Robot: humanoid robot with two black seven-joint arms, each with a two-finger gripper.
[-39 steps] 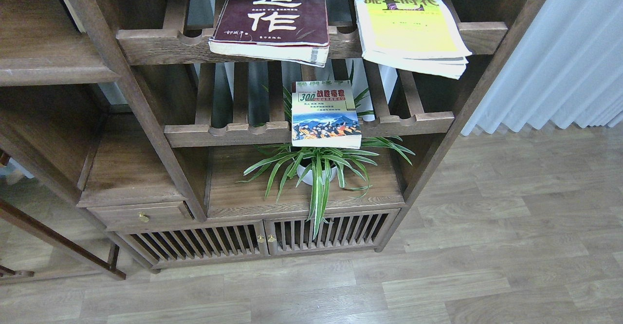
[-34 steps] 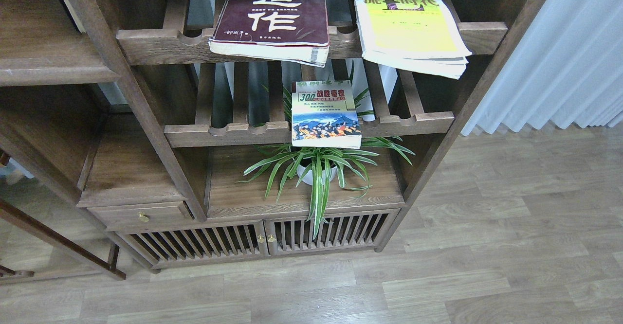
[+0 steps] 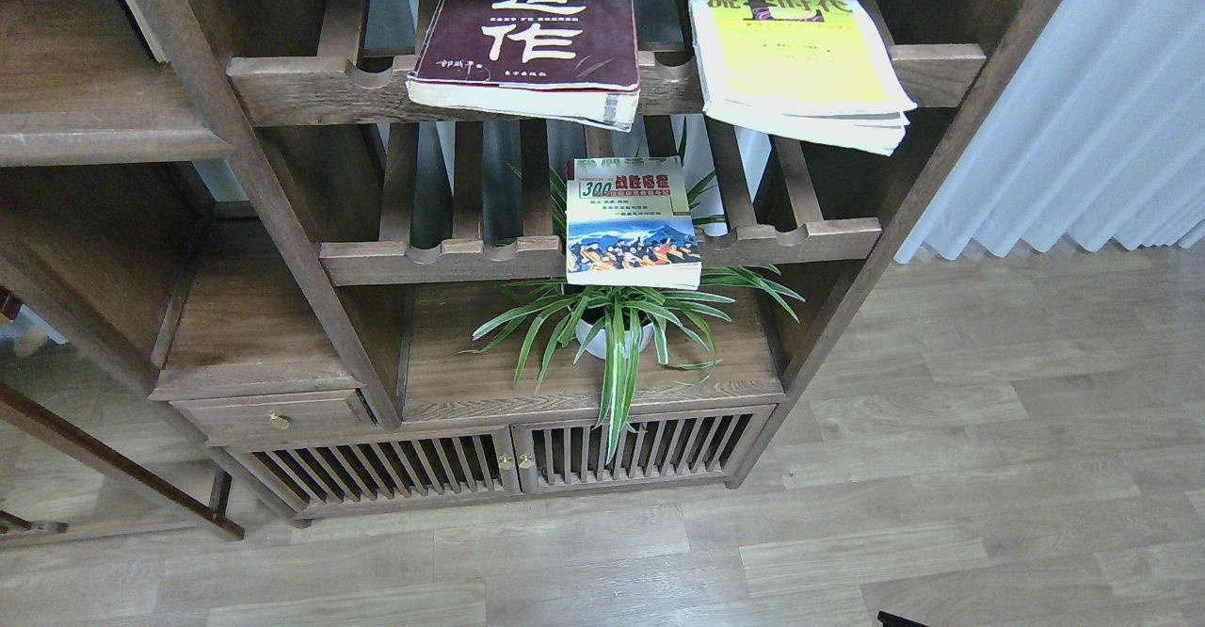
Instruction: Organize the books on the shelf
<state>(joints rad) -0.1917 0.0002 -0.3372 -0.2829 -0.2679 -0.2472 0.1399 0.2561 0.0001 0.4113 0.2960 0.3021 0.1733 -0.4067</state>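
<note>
Looking top centre you find the maroon book and yellow-green book flat on the upper slatted rack; the small book lies mid-frame on the lower rack. Solid shelf sits upper left. Neither pincer shows, so you cannot tell their state.

Two books are laid flat on the upper slatted rack: the thick book to the left, the thin book to its right, apart, both overhanging the front rail. The small book marked "300" is laid on the lower slatted rack, below and between them. A potted plant is placed under that rack, on a flat board. The solid shelf is set at far left.
</note>
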